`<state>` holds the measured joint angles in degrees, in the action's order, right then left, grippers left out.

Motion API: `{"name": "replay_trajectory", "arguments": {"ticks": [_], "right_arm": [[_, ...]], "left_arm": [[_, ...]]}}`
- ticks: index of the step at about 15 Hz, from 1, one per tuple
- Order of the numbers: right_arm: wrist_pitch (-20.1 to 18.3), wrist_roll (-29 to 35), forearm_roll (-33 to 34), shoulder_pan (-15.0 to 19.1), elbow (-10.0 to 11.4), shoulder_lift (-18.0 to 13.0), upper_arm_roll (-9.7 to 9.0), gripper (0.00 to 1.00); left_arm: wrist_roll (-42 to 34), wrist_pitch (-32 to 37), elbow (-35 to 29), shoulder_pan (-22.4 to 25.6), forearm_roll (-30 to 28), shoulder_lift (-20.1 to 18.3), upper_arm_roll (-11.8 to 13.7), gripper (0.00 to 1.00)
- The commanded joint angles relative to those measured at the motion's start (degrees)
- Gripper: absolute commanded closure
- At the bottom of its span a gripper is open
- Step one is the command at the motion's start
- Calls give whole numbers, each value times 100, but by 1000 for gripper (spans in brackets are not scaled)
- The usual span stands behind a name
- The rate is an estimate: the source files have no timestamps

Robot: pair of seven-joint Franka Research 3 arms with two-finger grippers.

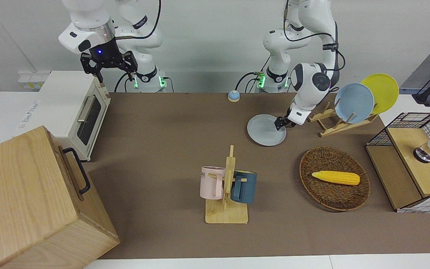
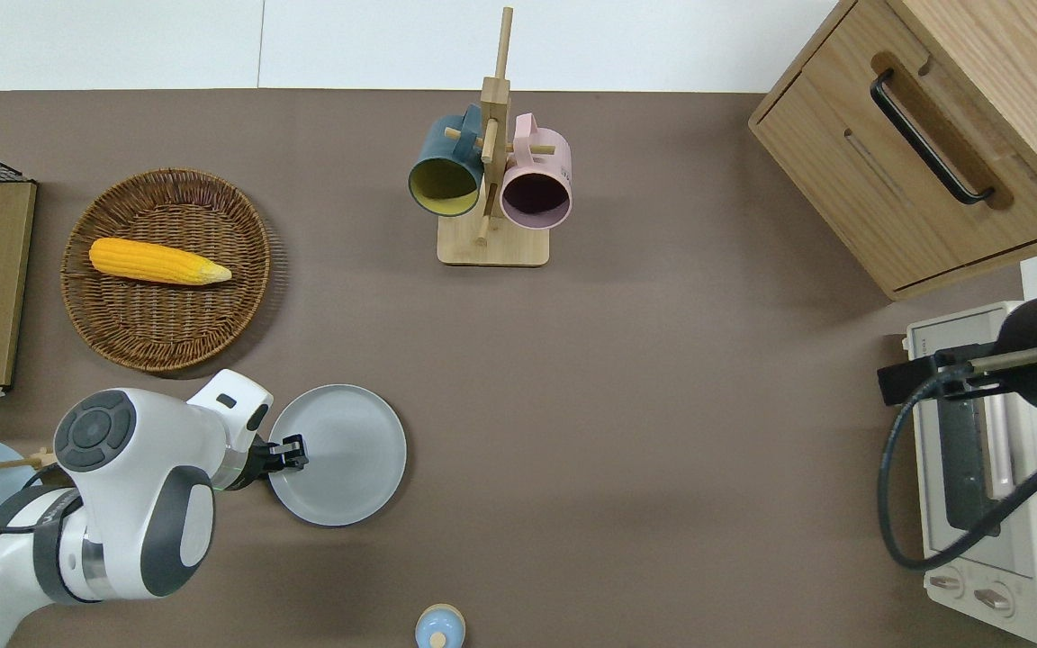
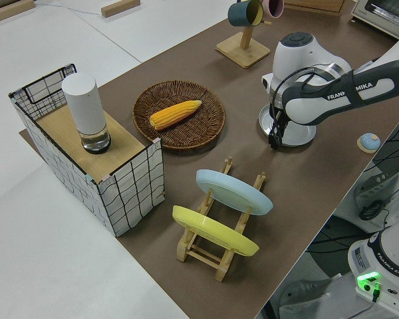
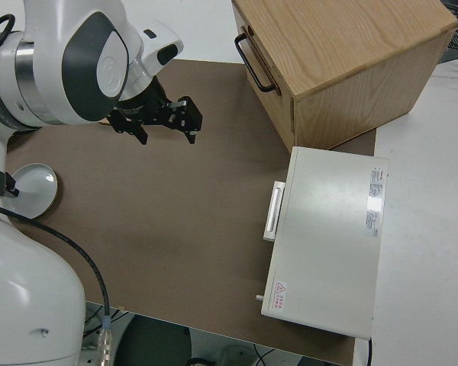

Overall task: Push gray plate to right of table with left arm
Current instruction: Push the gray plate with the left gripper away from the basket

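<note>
The gray plate point(image 1: 266, 130) lies flat on the brown table point(image 1: 162, 123), nearer to the robots than the mug rack; it also shows in the overhead view point(image 2: 337, 454) and the left side view point(image 3: 294, 131). My left gripper point(image 1: 279, 123) is shut and empty. It is low over the edge of the plate that faces the left arm's end of the table, its tip just inside the rim in the overhead view point(image 2: 293, 450). I cannot tell whether it touches the plate. My right arm is parked, its gripper point(image 1: 109, 69) open.
A wooden rack with a pink and a blue mug point(image 1: 227, 186) stands mid-table. A wicker basket point(image 1: 312, 157) holds corn. A dish rack holds a bluer plate point(image 1: 354, 102) and a yellow plate point(image 1: 381, 91). A toaster oven point(image 1: 69, 108) and wooden cabinet point(image 1: 32, 201) stand at the right arm's end.
</note>
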<state>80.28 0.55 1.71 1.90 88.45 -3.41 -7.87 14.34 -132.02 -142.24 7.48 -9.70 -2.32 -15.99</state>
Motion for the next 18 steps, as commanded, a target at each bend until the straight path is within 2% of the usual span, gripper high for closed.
{"name": "replay_trajectory", "arguments": {"ticks": [1,6,11,15,18], "right_arm": [[-83,-46,57,135,-3,-55,-109,5],[-83,-46,48,135,-3,-55,-109,5],[-83,-46,48,135,-3,-55,-109,5],[-83,-46,48,135,-3,-55,-109,5],[-83,-46,48,135,-3,-55,-109,5]], "left_arm": [[218,-254,-102,-299,-164,-14,26,1000],[981,-527,21,-1027,-436,109,17,1000],[1079,-746,249,-1766,-1006,294,8,1000],[2175,-1273,609,-2652,-1122,706,8,1000],[2783,-1327,908,-3014,-1122,865,-18,1000]]}}
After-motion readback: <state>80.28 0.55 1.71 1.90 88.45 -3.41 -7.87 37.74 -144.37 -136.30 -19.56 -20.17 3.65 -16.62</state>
